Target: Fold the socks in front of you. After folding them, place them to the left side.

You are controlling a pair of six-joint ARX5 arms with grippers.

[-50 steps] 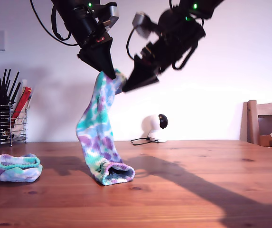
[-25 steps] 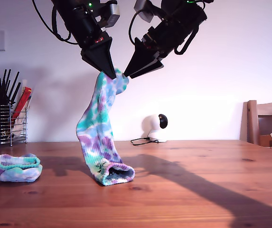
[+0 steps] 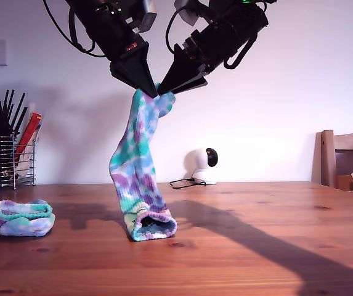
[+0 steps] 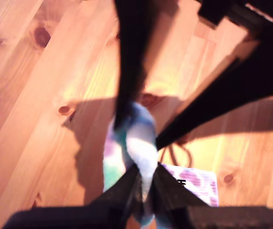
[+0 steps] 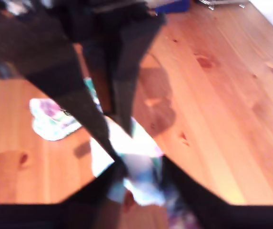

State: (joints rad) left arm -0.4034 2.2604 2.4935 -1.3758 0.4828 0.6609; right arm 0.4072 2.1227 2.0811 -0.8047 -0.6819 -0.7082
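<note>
Tie-dyed sock: teal, purple and white knit, hanging from its top end, which both grippers pinch. It slopes down below the jaws, and its open cuff rests on the table.
Sock top: bunched between the two sets of fingertips, with a small flap sticking out just past my second gripper's tips.
My first gripper: points down, jaws clamped on the sock's top end. In its own wrist view the fabric is squeezed between the two fingers.
My second gripper: comes in at a slant, its tips meeting the first gripper's, closed on the same end of the sock. Its wrist view is blurred but shows pale fabric held between the fingers.
Gap between grippers: none to speak of at the tips, and the bodies spread apart above.
Folded sock: a small matching bundle lying on the table, well off to the first gripper's side and far below both.
Wood table: bare planks with knots under the grippers, with arm shadows across it.
Wire basket: holds dark utensils, beyond the folded sock, far from the grippers.
Chair: at the table's edge, well out on the second gripper's side.
</note>
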